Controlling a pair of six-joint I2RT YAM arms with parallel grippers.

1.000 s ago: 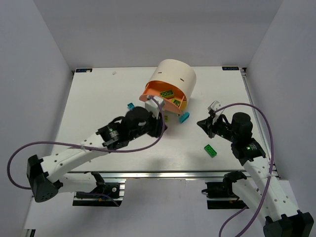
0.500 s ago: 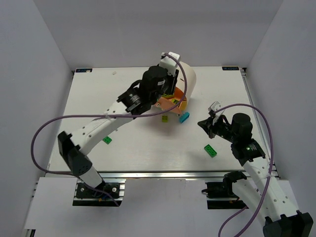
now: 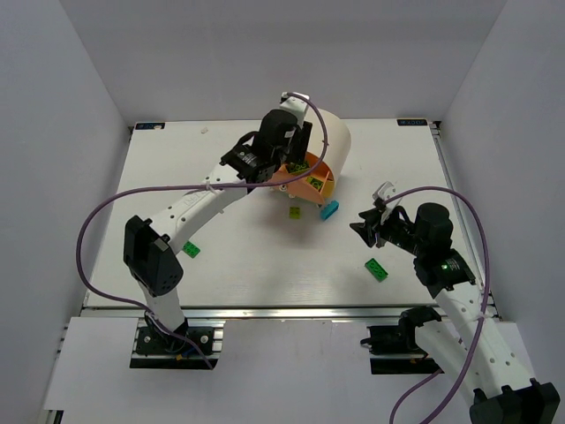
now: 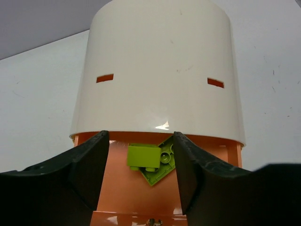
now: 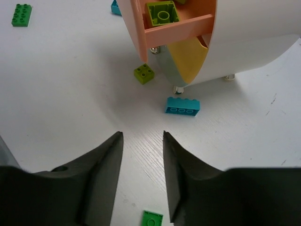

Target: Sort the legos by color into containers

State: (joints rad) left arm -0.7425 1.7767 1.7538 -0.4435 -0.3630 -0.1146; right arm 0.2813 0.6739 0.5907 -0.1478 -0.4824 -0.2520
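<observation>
The cream drum stands at the back with its orange drawer pulled out. My left gripper hangs open right above that drawer, nothing between its fingers. Under it lie two lime bricks. My right gripper is open well above the table, empty. A teal brick and a lime brick lie ahead of it by the drum's foot. A dark green brick lies under it. Another green brick lies at the left.
A yellow drawer front shows beneath the orange one. A second teal brick lies beyond the drum. The left arm stretches across the table's left half. White walls stand on three sides.
The left arm has moved back from above the table in front of the drum to over the orange drawer, and its jaws have widened. The right gripper has opened in place.
</observation>
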